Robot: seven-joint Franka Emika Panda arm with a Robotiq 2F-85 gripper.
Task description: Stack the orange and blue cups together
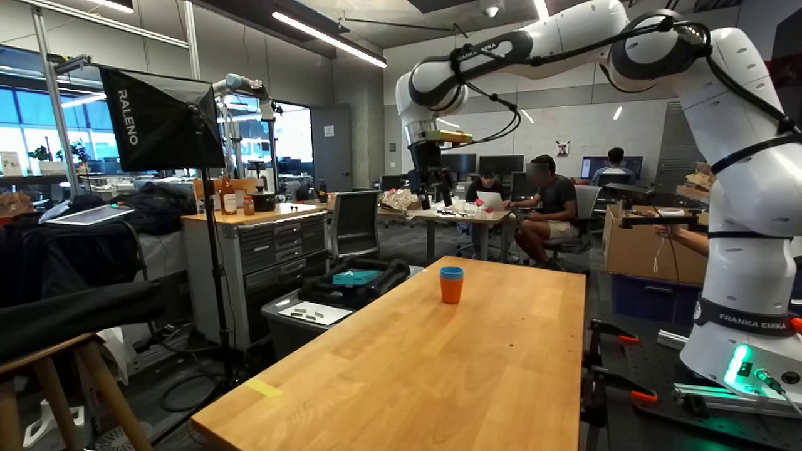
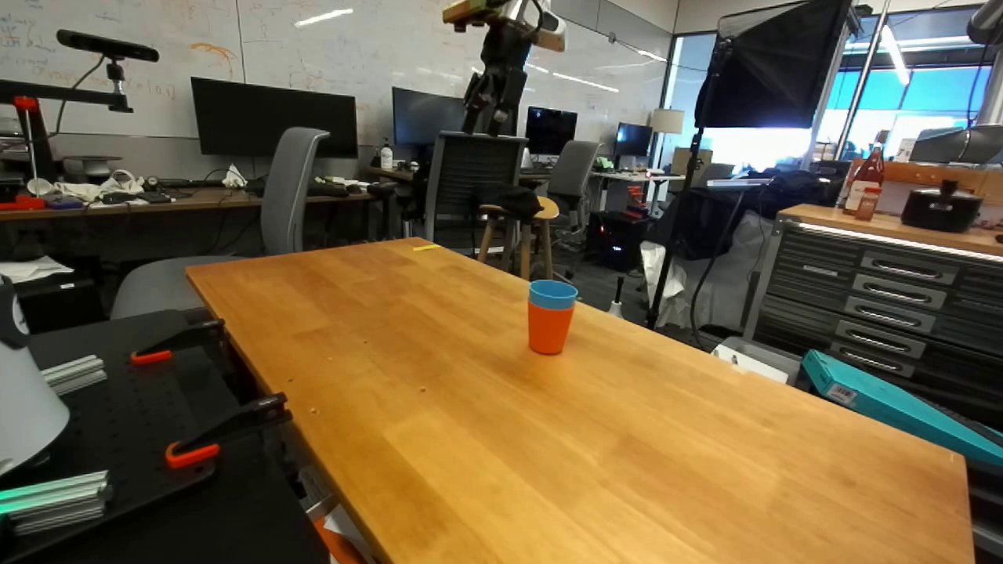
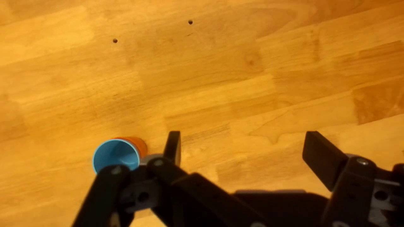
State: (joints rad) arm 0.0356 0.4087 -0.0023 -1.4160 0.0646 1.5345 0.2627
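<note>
One wooden counter (image 1: 407, 376) runs from near to far in an exterior view; over it hangs the gripper (image 1: 436, 202), jaws spread wide. Toward the counter's far end the orange cup (image 1: 451, 292) stands upright, the blue cup (image 1: 451, 272) nested inside, showing at the top.

You are looking at a blue cup (image 2: 553, 293) and an orange cup (image 2: 550, 329). Your tool (image 3: 245, 148) is showing black with silvery-grey parts. The counter (image 1: 401, 369) is glowing honey-gold, its streaked wood alternating lighter and browner blocks, and a tape strip (image 1: 264, 388) is showing yellow. The arm (image 1: 575, 39) is gleaming white with dark bands.
</note>
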